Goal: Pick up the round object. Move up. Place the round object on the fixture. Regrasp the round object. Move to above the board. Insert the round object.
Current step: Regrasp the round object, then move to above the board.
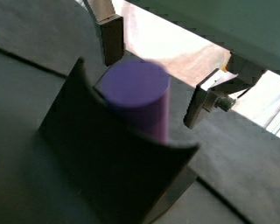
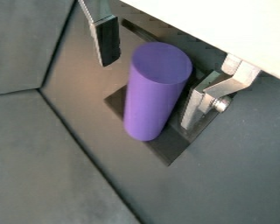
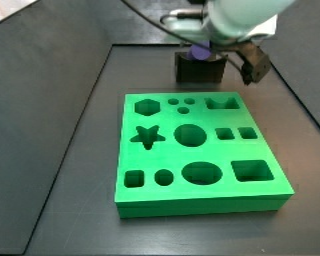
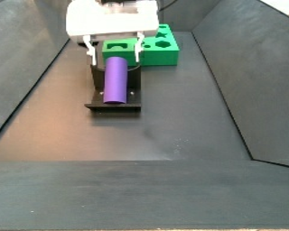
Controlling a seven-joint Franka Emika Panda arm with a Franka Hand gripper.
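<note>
The round object, a matte purple cylinder [image 4: 115, 78], lies lengthwise in the notch of the dark fixture [image 4: 113, 105]. It also shows in both wrist views [image 1: 136, 87] [image 2: 154, 92] and, partly hidden, in a side view [image 3: 200, 49]. My gripper [image 4: 112, 56] hangs over the cylinder's end nearest the board. It is open, with one finger [image 2: 108, 39] clear of the cylinder and the other finger [image 2: 199, 105] close beside it. The gripper [image 1: 154, 70] [image 2: 153, 72] straddles the cylinder without clamping it. The green board [image 3: 196, 150] lies flat just beyond the fixture [image 3: 196, 68].
The dark floor is walled by sloping dark side panels [image 4: 32, 63] on both sides. The board's corner [image 4: 163, 47] sits right behind the gripper. A pale surface [image 1: 178, 48] shows past the fingers in one wrist view.
</note>
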